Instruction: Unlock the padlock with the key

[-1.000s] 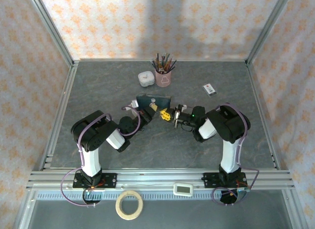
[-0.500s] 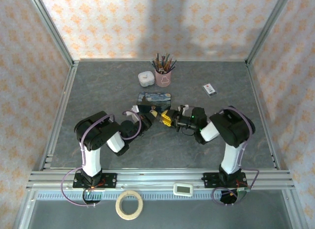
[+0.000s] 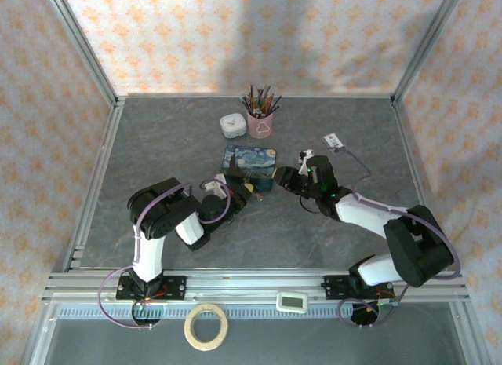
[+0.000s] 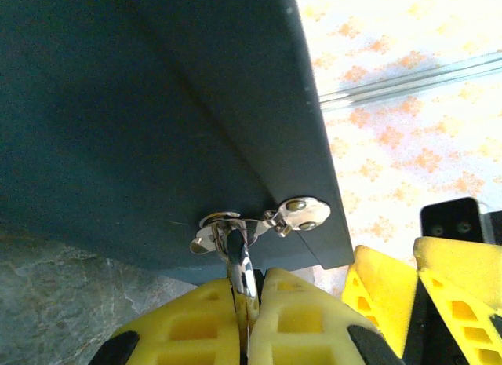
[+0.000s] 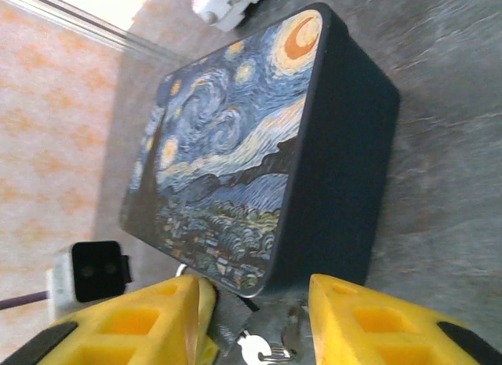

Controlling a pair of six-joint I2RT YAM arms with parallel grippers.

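Note:
The padlock (image 4: 239, 259) hangs by its silvery shackle from the hasp (image 4: 302, 213) of a dark blue starry-night tin (image 3: 252, 162). My left gripper (image 4: 249, 279) is shut on that shackle, and the yellow fingers hide the lock's body. It sits at the tin's near edge, seen from above as the left gripper (image 3: 241, 188). My right gripper (image 5: 255, 290) is open at the tin's (image 5: 235, 145) corner, right of the lock, seen from above as the right gripper (image 3: 284, 177). Between its fingers show the padlock's dark body (image 5: 226, 318) and the key's silvery head (image 5: 255, 349). I cannot tell whether the key sits in the lock.
A pink cup of pens (image 3: 260, 122) and a small white object (image 3: 230, 125) stand behind the tin. A white-and-black card (image 3: 334, 142) lies at the back right. A tape roll (image 3: 205, 326) and a white device (image 3: 292, 302) rest on the front rail. The right gripper's fingers (image 4: 388, 298) sit close beside my left.
My right gripper went from shut to open and drew back to the right, its arm swinging low. The tin tipped so its painted lid faces up. The left gripper stayed shut.

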